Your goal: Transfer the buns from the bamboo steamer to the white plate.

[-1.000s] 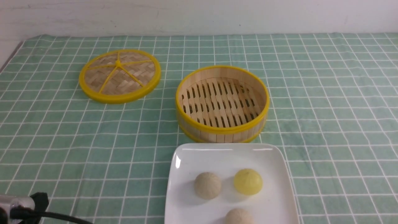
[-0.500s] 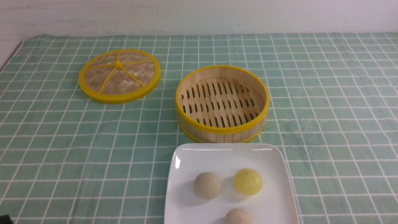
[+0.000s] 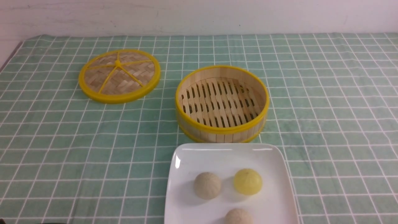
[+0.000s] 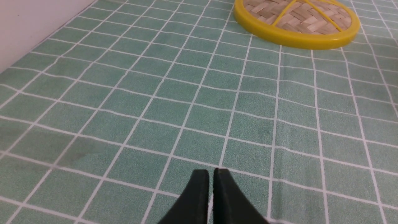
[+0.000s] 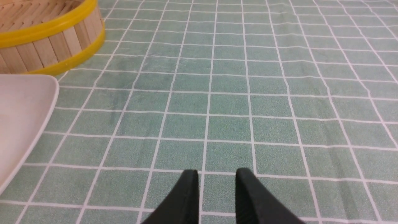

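Front view has the whole setup but neither arm in it: the bamboo steamer (image 3: pixel 221 104) sits mid-counter with nothing on its slatted floor, and the white plate (image 3: pixel 186 158) is right in front of it, almost touching its base, with its near edge cut off by the frame. All three buns are on the plate: a cream bun (image 3: pixel 207 185) and the yellow bun (image 3: pixel 247 181) side by side but apart, plus a second cream bun (image 3: pixel 238 217) nearer the camera that's half chopped off, so only its pleated top shows. The flat woven lid (image 3: pixel 119 76) lies off to the left of the steamer, well apart, on the green checked cloth (image 3: pixel 326 109). Left wrist view is the only place you see the left end effector (image 4: pixel 211 175): its black fingertips are pinched nearly together with just a sliver between them, gripping nothing, low over bare cloth, lid at the far edge and partly cropped. Right wrist view shows the right end effector (image 5: pixel 216 175) with a clear gap between the tips, released and empty, with only a corner of the plate and a slice of the steamer's wall showing.
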